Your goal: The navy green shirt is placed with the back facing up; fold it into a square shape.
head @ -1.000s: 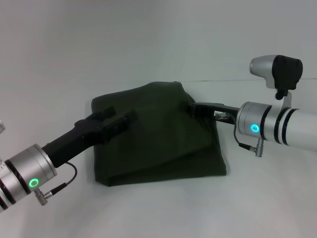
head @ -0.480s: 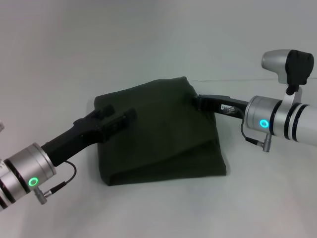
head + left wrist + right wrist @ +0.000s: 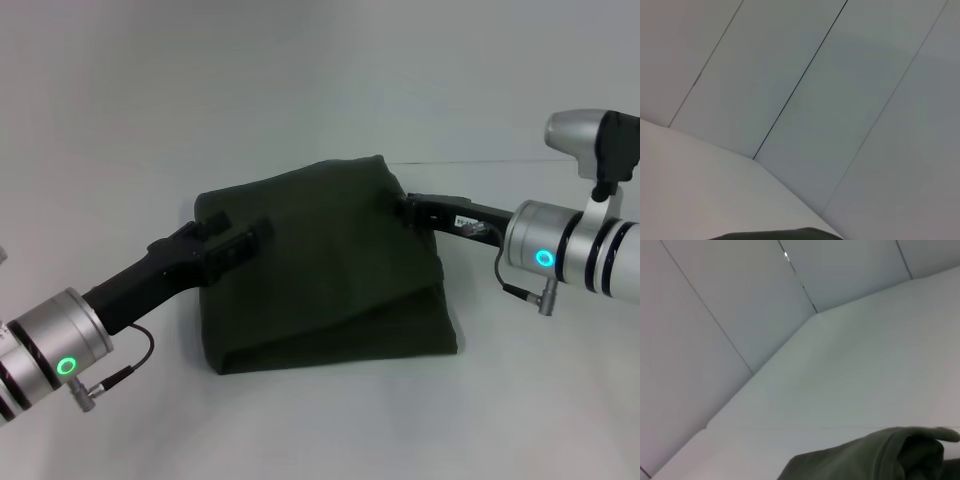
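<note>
Head view: shirt (image 3: 320, 265) folded into a rough square at frame centre on the white table (image 3: 320, 420), plain side up, one layer overlapping at lower right. Left claw (image 3: 228, 240) lies on the shirt's left part; can't tell how far open. Right claw (image 3: 412, 208) touches the shirt's upper right edge; grip unclear.

Left wrist view: strip of shirt (image 3: 780, 234) at bottom edge, wall panels above.

Right wrist view: bunched shirt (image 3: 875, 457) at lower right, table (image 3: 850, 370) beyond.

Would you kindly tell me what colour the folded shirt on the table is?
The folded soft cotton shirt is plain dark olive green, with no print showing; the head view shows it best.
</note>
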Robot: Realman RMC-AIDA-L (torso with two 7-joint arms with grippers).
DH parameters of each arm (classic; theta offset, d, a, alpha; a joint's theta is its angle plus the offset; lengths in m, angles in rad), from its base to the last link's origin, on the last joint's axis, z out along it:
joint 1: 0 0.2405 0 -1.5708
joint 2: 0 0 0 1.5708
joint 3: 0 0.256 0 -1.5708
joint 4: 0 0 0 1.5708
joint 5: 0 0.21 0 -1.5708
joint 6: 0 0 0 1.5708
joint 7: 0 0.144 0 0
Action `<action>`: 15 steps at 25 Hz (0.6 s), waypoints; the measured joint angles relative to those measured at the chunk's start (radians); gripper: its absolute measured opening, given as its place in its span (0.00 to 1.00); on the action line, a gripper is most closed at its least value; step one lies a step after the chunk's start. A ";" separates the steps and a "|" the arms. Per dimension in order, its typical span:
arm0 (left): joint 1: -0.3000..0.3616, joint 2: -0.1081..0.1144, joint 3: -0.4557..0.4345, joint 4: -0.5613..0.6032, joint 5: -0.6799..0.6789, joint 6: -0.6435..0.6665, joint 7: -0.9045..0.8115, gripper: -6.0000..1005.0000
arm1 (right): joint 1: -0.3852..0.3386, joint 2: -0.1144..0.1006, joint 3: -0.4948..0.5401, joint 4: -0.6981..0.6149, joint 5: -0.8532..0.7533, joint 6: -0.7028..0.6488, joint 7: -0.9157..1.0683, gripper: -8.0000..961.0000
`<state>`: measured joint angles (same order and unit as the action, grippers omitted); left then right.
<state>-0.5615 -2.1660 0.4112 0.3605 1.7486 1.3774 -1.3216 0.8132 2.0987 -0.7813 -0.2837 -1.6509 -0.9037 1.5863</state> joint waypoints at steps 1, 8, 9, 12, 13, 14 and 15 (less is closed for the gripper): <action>0.000 0.000 0.000 0.000 0.000 0.000 -0.003 0.93 | -0.005 0.000 0.002 -0.002 0.001 -0.005 0.000 0.07; 0.002 0.000 0.001 0.000 0.000 0.000 -0.009 0.93 | -0.035 0.000 0.003 -0.011 0.002 -0.026 0.000 0.07; 0.003 0.000 0.001 0.000 0.000 0.000 -0.009 0.93 | -0.038 0.000 0.003 -0.011 0.002 -0.031 0.000 0.07; 0.003 0.000 0.002 -0.002 0.000 0.000 -0.009 0.93 | -0.046 0.000 0.004 -0.011 0.002 -0.046 0.000 0.07; 0.003 0.000 0.002 -0.002 0.000 0.000 -0.009 0.93 | -0.048 0.000 0.004 -0.012 0.002 -0.054 0.000 0.07; 0.003 0.000 0.002 -0.002 0.000 0.000 -0.009 0.93 | -0.051 0.000 0.004 -0.012 0.002 -0.061 0.000 0.07; 0.003 0.000 0.002 -0.002 0.001 0.000 -0.009 0.93 | -0.054 0.000 0.005 -0.012 0.002 -0.068 0.001 0.07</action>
<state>-0.5583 -2.1660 0.4127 0.3588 1.7495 1.3775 -1.3310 0.7597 2.0984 -0.7766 -0.2960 -1.6489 -0.9717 1.5870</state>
